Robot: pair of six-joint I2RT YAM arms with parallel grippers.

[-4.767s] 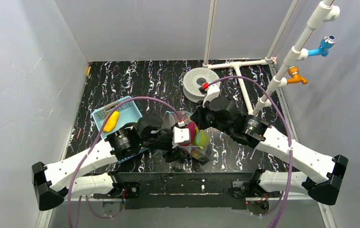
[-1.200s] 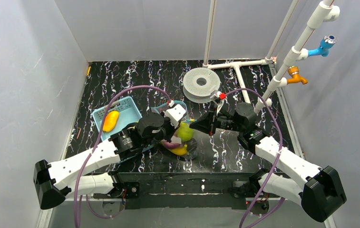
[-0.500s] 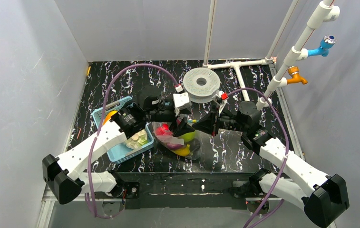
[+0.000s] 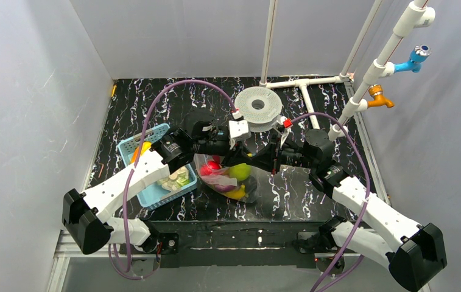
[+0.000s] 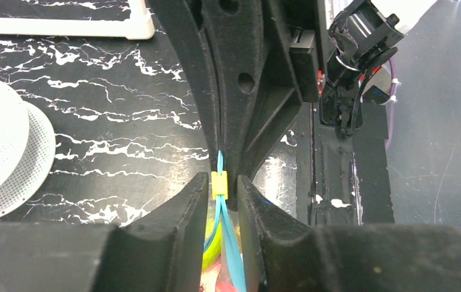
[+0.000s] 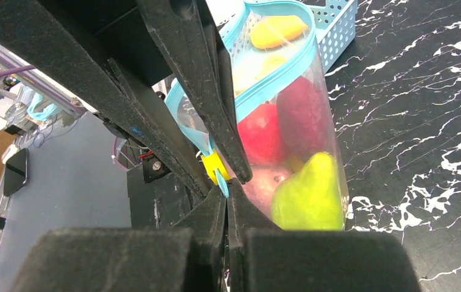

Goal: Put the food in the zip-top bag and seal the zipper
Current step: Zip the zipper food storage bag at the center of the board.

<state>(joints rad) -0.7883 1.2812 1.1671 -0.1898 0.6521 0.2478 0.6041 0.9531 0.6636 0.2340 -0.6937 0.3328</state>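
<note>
Zipper (image 6: 274, 85) | R jaws clamp end | L jaws astride slider (image 5: 219, 184), grip unclear | basket (image 4: 129, 145) adj

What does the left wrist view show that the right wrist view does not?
Only the left wrist view shows the white perforated disc and the white pipe frame. Only the right wrist view shows the blue basket and the orange-yellow fruit, seen through the bag. Both show the yellow slider on the light-blue zipper, whose end the right fingers pinch.

Food (image 4: 239, 173) in bag (image 4: 251, 193), apparently beside basket (image 4: 131, 145).
</note>
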